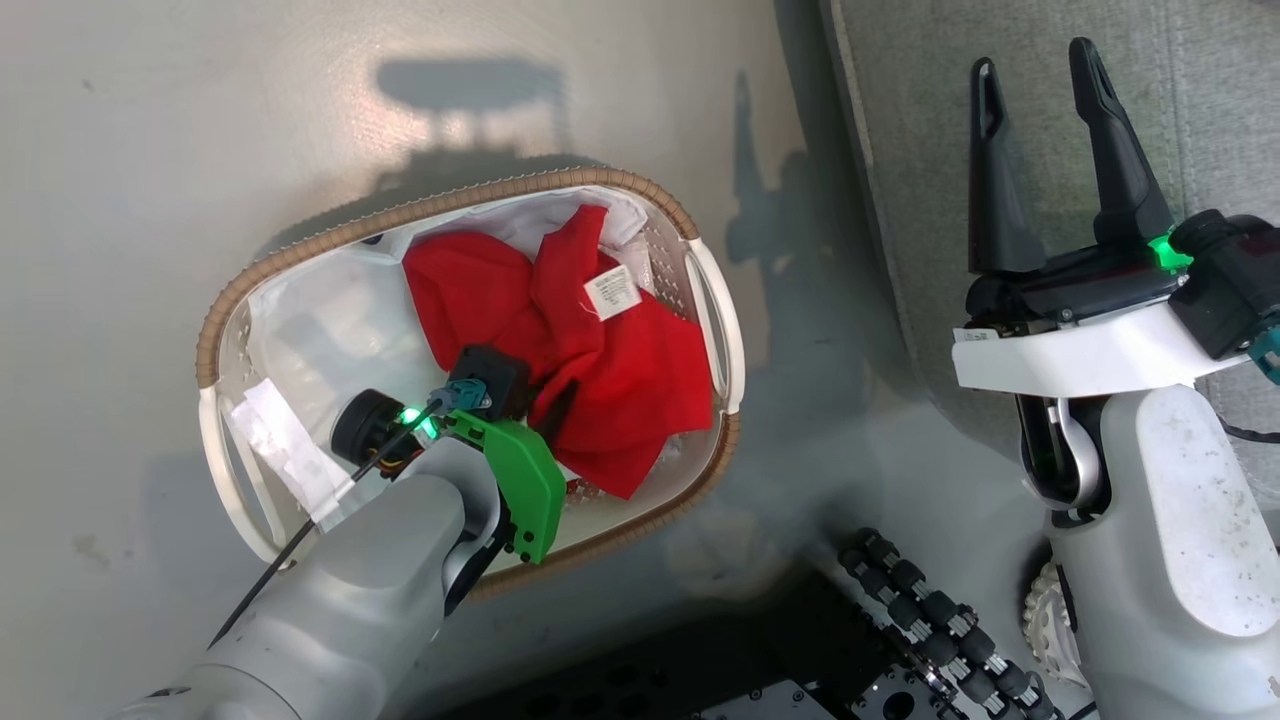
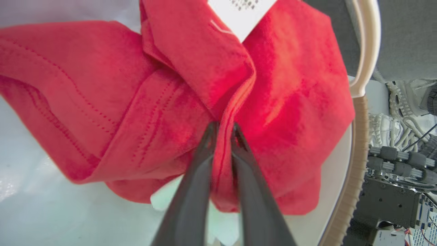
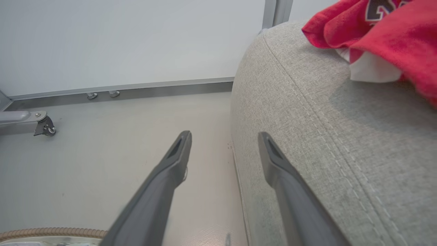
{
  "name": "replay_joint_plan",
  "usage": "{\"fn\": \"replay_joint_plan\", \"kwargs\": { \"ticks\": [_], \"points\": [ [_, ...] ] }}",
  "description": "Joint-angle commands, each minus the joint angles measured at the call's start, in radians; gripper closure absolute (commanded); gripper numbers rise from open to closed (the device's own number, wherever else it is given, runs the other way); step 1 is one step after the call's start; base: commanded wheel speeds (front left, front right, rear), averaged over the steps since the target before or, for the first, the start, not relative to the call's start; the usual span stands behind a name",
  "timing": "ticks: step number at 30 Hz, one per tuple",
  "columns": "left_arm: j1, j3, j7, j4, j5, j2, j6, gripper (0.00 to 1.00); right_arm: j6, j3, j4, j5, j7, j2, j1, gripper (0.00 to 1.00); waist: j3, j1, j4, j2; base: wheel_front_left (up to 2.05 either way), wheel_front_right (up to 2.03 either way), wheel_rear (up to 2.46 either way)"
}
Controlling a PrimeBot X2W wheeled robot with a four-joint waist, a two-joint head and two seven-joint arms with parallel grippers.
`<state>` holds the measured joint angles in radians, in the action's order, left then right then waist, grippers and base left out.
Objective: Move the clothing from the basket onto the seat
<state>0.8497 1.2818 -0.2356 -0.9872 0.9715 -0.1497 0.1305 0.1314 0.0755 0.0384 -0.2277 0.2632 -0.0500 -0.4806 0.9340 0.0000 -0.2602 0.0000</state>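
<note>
While left claw (image 2: 223,127) pinches clothing (image 2: 102,85), label (image 2: 240,15) illegible

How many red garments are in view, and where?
2: one garment in the basket, pinched by the left gripper; another garment on the seat. The bunch may hide more.

The clothing (image 2: 290,102) is soft red cloth, matt and slightly fuzzy. Its small label (image 1: 612,291) looks like smooth white fabric or paper. The basket (image 1: 728,340) is smooth cream plastic, perforated, with a rough brown woven rim (image 1: 450,205) and a glossy white liner (image 1: 320,320). The seat (image 3: 307,136) is coarse grey woven fabric with stitched seams. The floor (image 1: 150,200) is smooth with a dull sheen. The right gripper (image 3: 224,134) has dark matt jaws.
</note>
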Motion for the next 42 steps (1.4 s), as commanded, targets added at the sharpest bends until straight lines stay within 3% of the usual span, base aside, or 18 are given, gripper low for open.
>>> {"fn": "replay_joint_plan", "kwargs": {
  "ticks": [1, 9, 18, 23, 34, 42],
  "points": [
    [-0.011, -0.001, 0.006, 0.006, -0.004, -0.015, 0.000, 1.00, -0.001, 0.001, -0.008, -0.006, 0.002, -0.002, 0.010, 0.00, -0.014, 0.0000, -0.003, 0.0000, 0.00, 0.00, 0.00],
    [-0.030, -0.001, -0.014, 0.027, 0.032, -0.021, 0.000, 1.00, -0.001, 0.004, -0.036, -0.006, 0.002, -0.002, 0.009, 0.00, -0.106, 0.0000, -0.003, 0.0000, 0.00, 0.00, 0.00],
    [-0.076, -0.010, -0.030, 0.027, 0.066, -0.035, 0.000, 1.00, -0.001, 0.042, -0.109, -0.012, 0.002, -0.002, 0.029, 0.00, -0.294, 0.0000, 0.024, 0.0000, 0.00, 0.00, 0.00],
    [-0.107, -0.058, -0.030, 0.064, 0.010, -0.047, 0.000, 1.00, -0.001, 0.056, -0.150, -0.011, 0.002, -0.003, 0.048, 0.00, -0.402, 0.0000, 0.056, 0.0000, 0.00, 0.00, 0.00],
    [-0.252, -0.299, -0.030, 0.203, -0.212, -0.073, 0.000, 1.00, -0.001, 0.074, -0.219, -0.018, 0.002, -0.003, 0.135, 0.00, -0.608, 0.0000, 0.118, 0.0000, 0.00, 0.00, 0.00],
    [-0.362, -0.513, -0.030, 0.317, -0.351, -0.044, 0.000, 1.00, -0.001, 0.078, -0.250, -0.017, 0.002, -0.003, 0.225, 0.00, -0.731, 0.0000, 0.159, 0.0000, 0.00, 0.00, 0.00]
  ]
}}
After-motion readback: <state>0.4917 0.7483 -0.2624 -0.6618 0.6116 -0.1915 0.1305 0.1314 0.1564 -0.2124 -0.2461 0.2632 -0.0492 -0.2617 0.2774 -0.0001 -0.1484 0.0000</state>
